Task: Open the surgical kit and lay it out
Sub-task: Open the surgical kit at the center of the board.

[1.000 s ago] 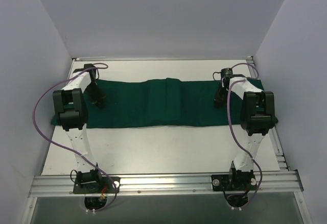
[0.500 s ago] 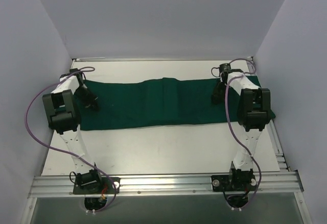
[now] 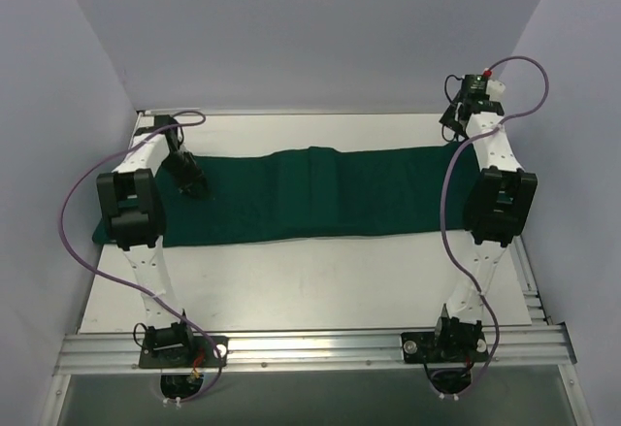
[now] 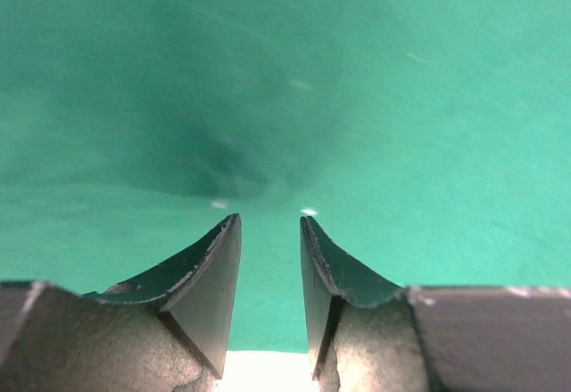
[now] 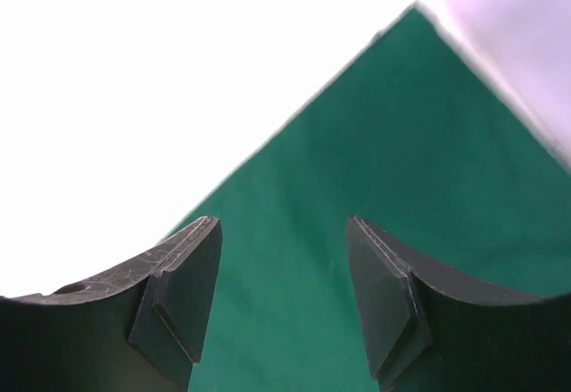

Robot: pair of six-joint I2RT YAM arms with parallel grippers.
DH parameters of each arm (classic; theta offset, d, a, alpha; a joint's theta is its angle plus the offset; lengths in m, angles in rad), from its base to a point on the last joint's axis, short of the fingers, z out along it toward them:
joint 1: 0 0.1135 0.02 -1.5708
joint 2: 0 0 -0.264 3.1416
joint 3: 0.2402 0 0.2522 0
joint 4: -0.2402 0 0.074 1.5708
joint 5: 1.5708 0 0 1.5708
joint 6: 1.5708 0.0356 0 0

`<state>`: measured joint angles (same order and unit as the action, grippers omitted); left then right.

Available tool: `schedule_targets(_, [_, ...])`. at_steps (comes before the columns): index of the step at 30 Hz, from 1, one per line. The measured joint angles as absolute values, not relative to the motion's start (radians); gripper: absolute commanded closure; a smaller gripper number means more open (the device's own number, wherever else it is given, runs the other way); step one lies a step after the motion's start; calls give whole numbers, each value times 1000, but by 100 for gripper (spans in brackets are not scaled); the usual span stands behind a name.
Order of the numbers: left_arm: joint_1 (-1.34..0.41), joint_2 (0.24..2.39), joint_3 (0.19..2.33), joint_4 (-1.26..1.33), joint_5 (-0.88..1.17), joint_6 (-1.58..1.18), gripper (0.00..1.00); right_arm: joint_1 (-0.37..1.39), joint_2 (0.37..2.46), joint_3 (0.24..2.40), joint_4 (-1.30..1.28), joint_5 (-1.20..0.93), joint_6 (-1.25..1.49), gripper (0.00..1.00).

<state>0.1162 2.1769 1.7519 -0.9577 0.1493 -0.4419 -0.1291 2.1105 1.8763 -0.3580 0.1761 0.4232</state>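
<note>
Green wrap [image 3: 320, 193] lies stretched out; left claw [image 4: 270, 221] barely parted at 9 o'clock, right claw [image 5: 284, 224] gaping at 2, both empty. A shallow pinch could just slip.

**A walled robot test cell in a lab**

Plain pale walls [image 3: 310, 38] box in a white bench [image 3: 320, 271] at 9, 12 and 3 o'clock, forming a purpose-built enclosure. A bare aluminium extrusion rail [image 3: 320, 348] runs along the 6 o'clock edge. The left arm [image 3: 147, 266] and the right arm [image 3: 475, 271] are bolted to it side by side. One dark green cloth wrap [image 3: 320, 193] lies across the bench from 9 to 3 o'clock.
</note>
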Motion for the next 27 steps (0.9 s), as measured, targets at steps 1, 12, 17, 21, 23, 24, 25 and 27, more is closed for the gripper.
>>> schedule_targets(1, [104,2177,1752,-957,157,-440,58,-139,2135,1916,-356,188,423,42])
schedule_targets(12, [99,2177,1761,-976,173,-428,58,-183,2498,2298,-439,273,432,37])
schedule_targets(17, [99,2177,1768,-988,173,-423,58,-183,2542,2326,-477,272,450,43])
schedule_targets(21, [98,2177,1777,-996,173,-416,58,-183,2542,2326,-483,272,462,52])
schedule_targets(23, [98,2177,1783,-999,173,-413,58,-183,2542,2326,-483,272,469,56])
schedule_targets(24, [98,2177,1785,-999,173,-412,59,-183,2542,2326,-483,272,471,59])
schedule_targets(25, [98,2177,1787,-999,173,-410,59,-183,2542,2326,-482,271,474,66])
schedule_targets(27, [98,2177,1787,-1000,173,-410,58,-183,2542,2326,-482,268,477,71])
